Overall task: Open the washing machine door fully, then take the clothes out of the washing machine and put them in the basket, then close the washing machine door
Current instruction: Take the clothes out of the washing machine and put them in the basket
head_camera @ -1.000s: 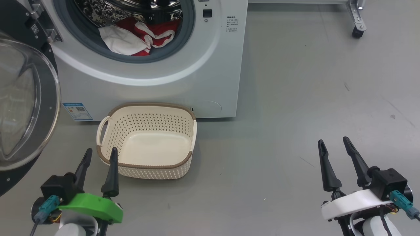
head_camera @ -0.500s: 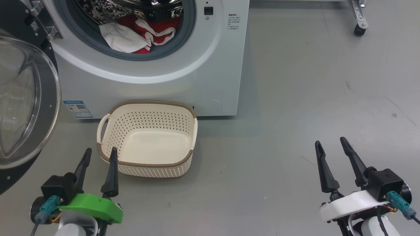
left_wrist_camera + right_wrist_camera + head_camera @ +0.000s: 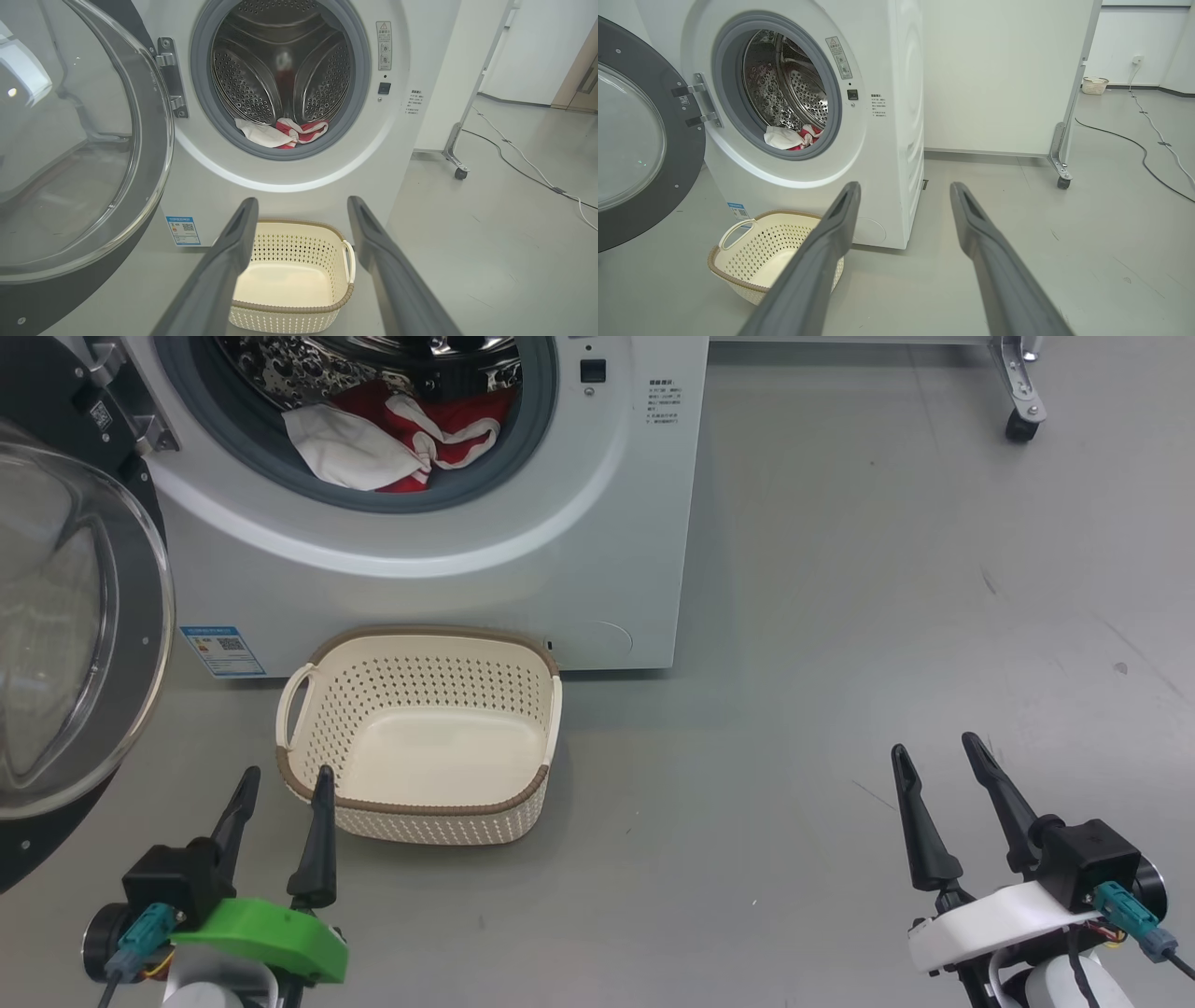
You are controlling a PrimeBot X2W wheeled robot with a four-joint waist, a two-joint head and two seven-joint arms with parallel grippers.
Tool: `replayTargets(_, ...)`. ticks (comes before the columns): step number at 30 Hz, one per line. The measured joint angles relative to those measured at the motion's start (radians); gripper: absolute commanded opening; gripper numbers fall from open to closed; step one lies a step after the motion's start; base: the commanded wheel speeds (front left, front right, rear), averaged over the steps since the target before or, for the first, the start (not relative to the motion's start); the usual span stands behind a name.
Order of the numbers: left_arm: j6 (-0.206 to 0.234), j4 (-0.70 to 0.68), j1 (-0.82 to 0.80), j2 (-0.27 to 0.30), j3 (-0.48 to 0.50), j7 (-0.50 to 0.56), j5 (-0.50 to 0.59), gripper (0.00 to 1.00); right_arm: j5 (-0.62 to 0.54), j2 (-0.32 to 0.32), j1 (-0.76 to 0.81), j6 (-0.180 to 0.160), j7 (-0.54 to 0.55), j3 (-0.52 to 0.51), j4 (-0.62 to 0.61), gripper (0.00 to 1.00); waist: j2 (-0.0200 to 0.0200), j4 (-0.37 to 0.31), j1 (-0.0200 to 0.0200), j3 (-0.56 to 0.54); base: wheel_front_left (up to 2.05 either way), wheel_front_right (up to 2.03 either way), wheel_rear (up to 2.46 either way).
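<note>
The left tool (image 3: 288, 773) and right tool (image 3: 934, 744) had only dipped slightly, still open and empty, so with the washing machine door (image 3: 56, 635) wide, the clothes (image 3: 392, 439) awaited moving to the basket (image 3: 420, 807).

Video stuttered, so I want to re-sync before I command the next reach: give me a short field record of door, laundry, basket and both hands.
washing machine door: swung open, at the left
clothes: red and white, lying at the drum's front lip inside the washing machine
basket: empty, on the floor before the machine
left hand: open, empty, by the basket's near left corner
right hand: open, empty, over the floor, right of the basket
</note>
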Motion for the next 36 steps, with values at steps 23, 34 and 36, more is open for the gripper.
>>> replayTargets(23, 0.018, -0.011, 0.009, -0.001, -0.002, -0.005, 0.001, 1.00, 0.000, 0.006, 0.000, 0.000, 0.000, 0.003, 0.005, 1.00, 0.0000, -0.002, 0.0000, -0.004, 0.00, 0.00, 0.00)
replayTargets(34, 0.018, -0.011, 0.010, -0.004, -0.003, -0.005, 0.001, 1.00, 0.000, 0.006, 0.000, 0.000, 0.000, 0.004, 0.006, 1.00, 0.0000, -0.002, 0.0000, 0.000, 0.00, 0.00, 0.00)
replayTargets(36, 0.017, -0.014, 0.010, -0.006, -0.003, -0.005, -0.002, 1.00, 0.000, 0.006, 0.000, 0.000, 0.000, 0.004, 0.006, 1.00, 0.0000, -0.002, 0.0000, -0.001, 0.00, 0.00, 0.00)
